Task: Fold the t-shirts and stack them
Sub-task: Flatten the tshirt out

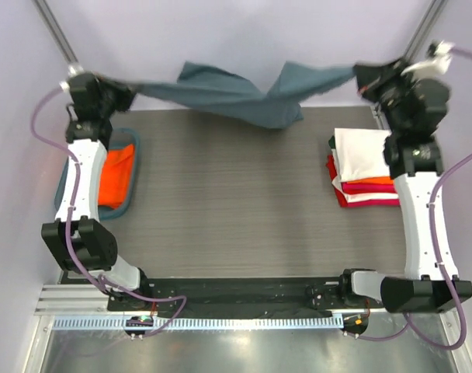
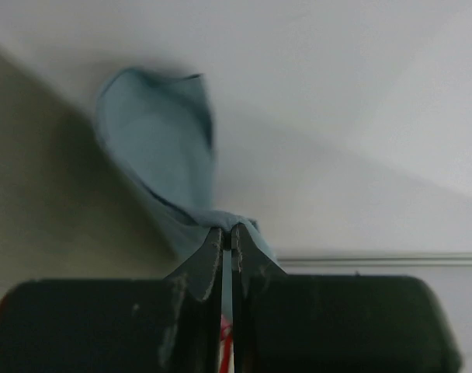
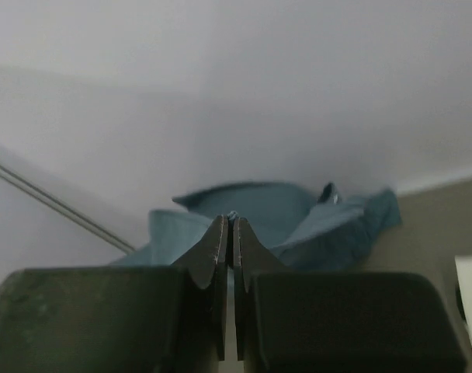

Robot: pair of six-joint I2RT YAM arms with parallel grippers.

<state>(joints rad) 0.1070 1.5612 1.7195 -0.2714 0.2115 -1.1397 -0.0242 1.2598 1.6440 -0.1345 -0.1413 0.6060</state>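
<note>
**Slate blue-grey t-shirt [image 1: 236, 97] being held stretched between both arms**

The garment is being held up over the far edge of the desk [image 1: 236, 210]. One end is being pinched by the left gripper [image 1: 129, 92] at the far left, and the other by the right gripper [image 1: 359, 76] at the far right. Its middle is sagging in loose folds towards the desk; whether the lowest fold is touching the surface cannot be told. In both wrist views the fingers [image 2: 211, 252] are being pressed together on blue cloth, with only a thin slit showing between them. The fabric is bunching out beyond the tips. On the right side of the desk, a folded stack is lying just beside the right arm: a white t-shirt [image 1: 360, 151] on top, with a thin orange layer [image 1: 380, 180] and a red t-shirt [image 1: 341, 193] beneath. On the left side, an orange t-shirt [image 1: 116, 177] is lying in the teal basket [image 1: 135, 148], partly hidden by the left arm.
</note>
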